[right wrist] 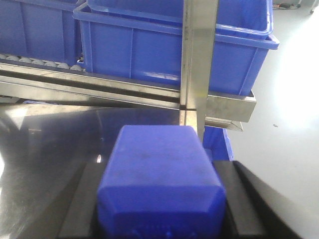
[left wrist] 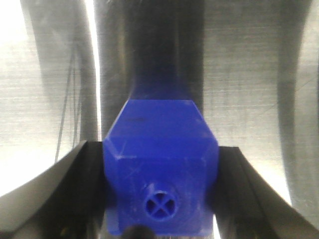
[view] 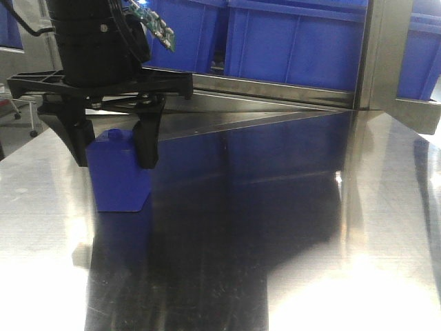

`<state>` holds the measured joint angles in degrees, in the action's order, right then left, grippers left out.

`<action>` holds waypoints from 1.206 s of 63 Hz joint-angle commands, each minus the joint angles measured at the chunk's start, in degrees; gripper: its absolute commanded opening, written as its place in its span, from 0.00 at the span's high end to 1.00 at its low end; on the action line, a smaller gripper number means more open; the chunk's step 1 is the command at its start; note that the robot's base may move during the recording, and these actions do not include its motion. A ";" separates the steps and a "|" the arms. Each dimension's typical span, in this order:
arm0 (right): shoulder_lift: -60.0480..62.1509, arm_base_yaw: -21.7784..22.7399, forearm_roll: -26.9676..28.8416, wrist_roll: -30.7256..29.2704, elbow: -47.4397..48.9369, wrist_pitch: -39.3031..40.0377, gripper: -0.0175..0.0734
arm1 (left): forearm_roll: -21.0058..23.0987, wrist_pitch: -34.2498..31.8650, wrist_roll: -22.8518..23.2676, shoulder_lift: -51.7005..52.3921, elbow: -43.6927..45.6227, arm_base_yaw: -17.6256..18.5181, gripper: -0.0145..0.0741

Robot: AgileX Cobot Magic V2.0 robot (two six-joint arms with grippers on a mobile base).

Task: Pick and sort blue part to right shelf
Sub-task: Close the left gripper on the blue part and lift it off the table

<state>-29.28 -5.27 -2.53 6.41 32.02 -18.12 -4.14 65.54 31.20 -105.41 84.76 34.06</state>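
In the right wrist view, the blue part [right wrist: 159, 174] lies between my right gripper's [right wrist: 159, 167] black fingers [right wrist: 87, 199], sloped shoulders toward the camera. Its cap end is cut off by the frame. The gripper is shut on it and faces the right shelf [right wrist: 124, 92], a steel rack holding blue crates [right wrist: 164, 55]. Another blue block [view: 120, 179] with a small cross-marked round stub [left wrist: 159, 204] stands on the steel table [view: 275, 227]. My left gripper [view: 114, 162] comes down over it, one finger against each side [left wrist: 159, 147].
A vertical steel post [right wrist: 197, 59] of the shelf rises straight ahead of the right gripper. Pale rollers [right wrist: 40, 62] line the track at the left. Part of a lower blue crate [right wrist: 222, 144] shows under the rail. The shelf's front rail [view: 275, 89] borders the table's far edge.
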 commanded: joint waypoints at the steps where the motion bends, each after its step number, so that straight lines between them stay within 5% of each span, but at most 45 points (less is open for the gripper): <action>1: -0.01 0.32 -0.76 -0.24 1.76 4.77 0.37 | 0.07 -0.29 0.72 2.81 1.31 0.28 0.44; 20: -0.01 0.32 -0.76 -0.24 1.76 4.77 0.37 | 0.98 -0.29 -0.66 6.97 1.31 -0.14 0.50; 35: -0.01 0.32 -0.76 -0.24 1.76 4.77 0.37 | 14.55 -3.78 -24.53 14.12 0.30 -4.05 0.51; 46: -0.01 0.32 -0.76 -0.24 1.76 4.77 0.37 | 17.22 -11.96 -33.37 20.80 -5.54 -7.34 0.51; 76: -0.01 0.32 -0.76 -0.24 1.76 4.77 0.37 | 17.31 -40.84 -34.03 43.59 -29.58 -17.97 0.51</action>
<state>-29.28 -5.27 -2.53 6.41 32.02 -18.12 11.93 32.36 -2.56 -66.93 56.53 17.77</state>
